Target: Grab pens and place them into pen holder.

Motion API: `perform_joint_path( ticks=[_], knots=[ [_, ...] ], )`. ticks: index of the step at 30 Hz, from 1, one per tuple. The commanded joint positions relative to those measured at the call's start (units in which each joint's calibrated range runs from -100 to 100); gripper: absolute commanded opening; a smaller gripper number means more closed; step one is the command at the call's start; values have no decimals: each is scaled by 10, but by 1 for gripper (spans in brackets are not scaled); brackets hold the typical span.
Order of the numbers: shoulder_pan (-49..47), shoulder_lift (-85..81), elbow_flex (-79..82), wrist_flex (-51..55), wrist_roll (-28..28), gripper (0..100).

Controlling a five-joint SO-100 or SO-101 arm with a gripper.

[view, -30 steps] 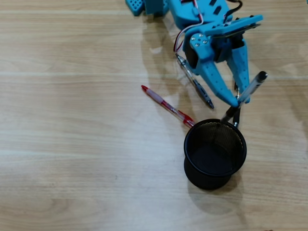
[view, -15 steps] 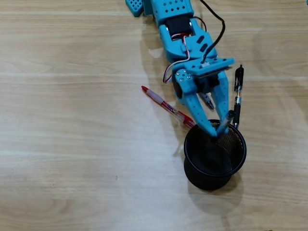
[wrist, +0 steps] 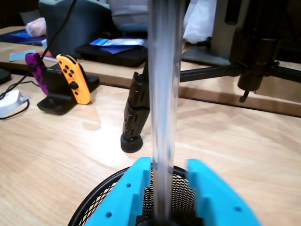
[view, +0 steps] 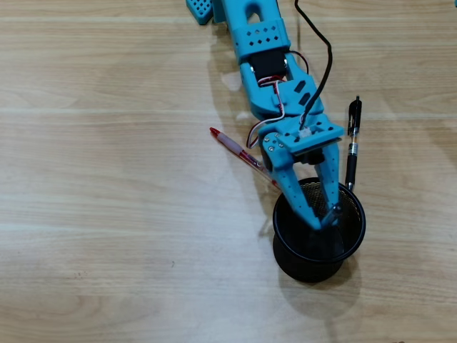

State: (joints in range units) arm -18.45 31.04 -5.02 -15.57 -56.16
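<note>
Gripper (view: 325, 218) clamped on my clear pen (wrist: 164, 94), upright over the pen holder (view: 355, 230), so I judge this the drop step: next, spread the jaws; red pen (view: 235, 148) waits on the table (view: 107, 214).

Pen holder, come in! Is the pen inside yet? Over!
Gripper shut on clear pen, upright over pen holder. Not released. Red pen, black pen on table, outside.
</note>
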Motion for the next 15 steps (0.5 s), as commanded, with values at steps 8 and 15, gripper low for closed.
perform_joint_path(
  ticks=[8, 15],
  knots=[
    [7, -13, -36, -8, 1, 14],
    [4, -116, -13, 92, 35, 13]
  ],
)
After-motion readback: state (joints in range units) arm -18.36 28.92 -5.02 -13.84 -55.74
